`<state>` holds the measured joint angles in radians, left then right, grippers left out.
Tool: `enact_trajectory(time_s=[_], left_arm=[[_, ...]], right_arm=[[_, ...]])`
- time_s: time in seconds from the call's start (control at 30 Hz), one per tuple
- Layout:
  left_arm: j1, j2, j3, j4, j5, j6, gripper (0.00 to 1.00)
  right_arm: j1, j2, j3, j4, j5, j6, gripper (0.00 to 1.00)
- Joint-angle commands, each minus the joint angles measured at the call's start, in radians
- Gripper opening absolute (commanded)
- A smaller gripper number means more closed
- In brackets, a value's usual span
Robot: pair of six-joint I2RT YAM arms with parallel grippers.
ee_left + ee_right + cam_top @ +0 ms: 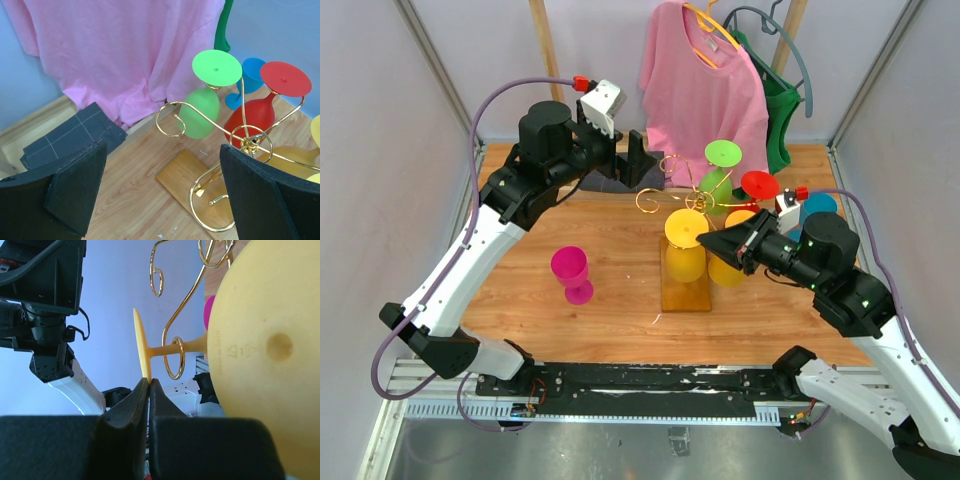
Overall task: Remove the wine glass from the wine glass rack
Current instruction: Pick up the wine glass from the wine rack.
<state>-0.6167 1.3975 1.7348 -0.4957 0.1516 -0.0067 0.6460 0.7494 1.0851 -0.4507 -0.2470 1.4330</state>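
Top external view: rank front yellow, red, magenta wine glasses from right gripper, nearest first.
1. The yellow wine glass: on the rack, foot pinched by the right gripper.
2. The red wine glass: hanging farther back, right side.
3. The magenta wine glass: on the table, far left.

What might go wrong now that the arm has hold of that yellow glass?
Two things, I'd guess. The right pincer pinches only the thin edge of the yellow glass's foot, so it may slip. The stem sits inside a gold wire curl. Pulling off-line could drag the wine glass rack and shake the green glass and red glass hanging on it.
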Motion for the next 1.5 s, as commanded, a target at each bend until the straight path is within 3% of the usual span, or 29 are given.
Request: enact_trajectory(time_s=[0.0,0.53,1.47], left_arm=[[-0.005,-0.026,-0.008,0.027,0.003,0.002,0.99],[-0.005,-0.020,-0.005,0.030,0.011,0.002,0.99],[-0.005,-0.028,-0.011,0.031,0.004,0.013,0.99]], right_arm=[[0.023,-0.012,-0.011,0.053,-0.012,0.018,0.00],[0.085,-0.011,-0.012,0.044,0.040,0.020,0.00],[0.086,0.057,0.055,0.061,0.112,-0.030,0.01]])
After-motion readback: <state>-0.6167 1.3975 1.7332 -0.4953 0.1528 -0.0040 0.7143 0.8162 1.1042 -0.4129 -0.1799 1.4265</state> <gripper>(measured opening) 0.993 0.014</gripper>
